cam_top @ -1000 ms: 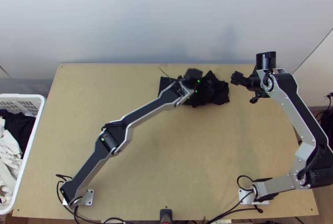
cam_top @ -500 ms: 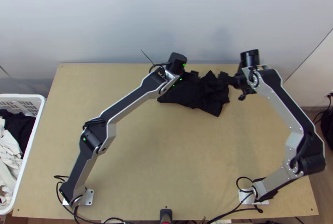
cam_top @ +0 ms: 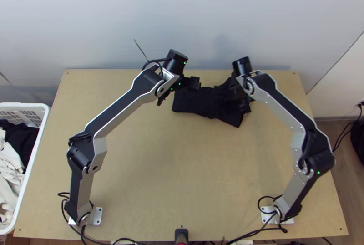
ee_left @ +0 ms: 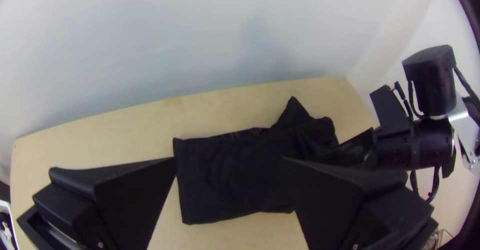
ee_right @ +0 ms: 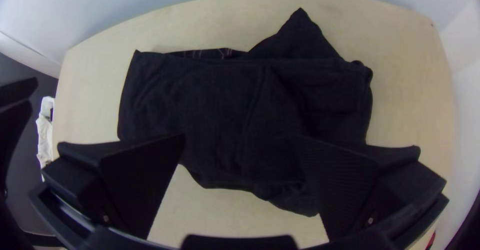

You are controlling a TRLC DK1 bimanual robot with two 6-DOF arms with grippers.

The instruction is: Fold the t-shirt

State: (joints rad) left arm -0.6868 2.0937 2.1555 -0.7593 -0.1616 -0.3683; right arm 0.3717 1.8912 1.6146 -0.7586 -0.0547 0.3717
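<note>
OK, clock is per top view. T-shirt (cam_top: 195,101): black, near the table's (cam_top: 182,167) 12-1 o'clock edge. Its 9 o'clock half lies flat and squared off; the 3 o'clock half is layered and creased. Left gripper (cam_top: 194,82) is at the shirt's 11 o'clock, right gripper (cam_top: 236,91) over its 3 o'clock half. Both jaws wide, nothing between the pads; contact with the cloth, can't tell.

Right wrist and gripper mask that half from above. Right wrist view gets it: peak (ee_right: 300,34) toward the wall (cam_top: 182,17), strip with pale lines (ee_right: 205,53) along the 12 o'clock edge.

Surface is light wood, pale wall past 12, wood floor (cam_top: 343,204) past 3.

Basket (cam_top: 27,104), white, alongside at 9, holds black cloth (cam_top: 20,140) and white cloth (cam_top: 9,163). Black post (cam_top: 181,235) at 6. Cables (cam_top: 248,232) by the arm bases, 5 and 7.
</note>
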